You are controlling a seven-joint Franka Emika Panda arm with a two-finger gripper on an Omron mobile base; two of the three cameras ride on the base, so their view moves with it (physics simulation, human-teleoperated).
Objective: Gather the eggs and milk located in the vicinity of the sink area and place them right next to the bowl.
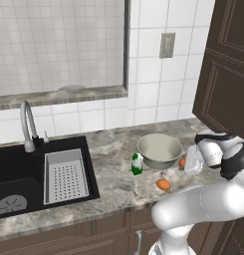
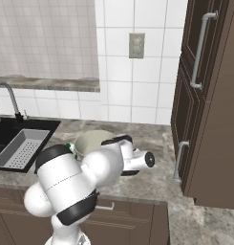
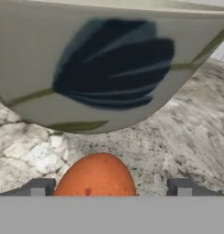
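In the hand view, one orange-brown egg (image 3: 96, 176) lies on the stone counter just in front of the bowl's (image 3: 109, 68) grey outer side, which carries a dark flower pattern. My gripper (image 3: 109, 187) is open, its fingertips (image 3: 181, 186) standing apart on either side of this egg with a gap on the right. The left base view has this egg (image 1: 182, 162) beside the bowl (image 1: 160, 149), under my gripper (image 1: 187, 164). Another egg (image 1: 163, 185) rests in front of the bowl. The green, white-topped milk (image 1: 137, 164) stands upright at the bowl's left.
The black sink (image 1: 14, 169) with its grey drainer tray (image 1: 65, 175) and chrome tap (image 1: 28, 124) lies at the left. Dark tall cabinets (image 2: 209, 95) close off the counter on the right. The tiled wall holds an outlet (image 1: 167, 45).
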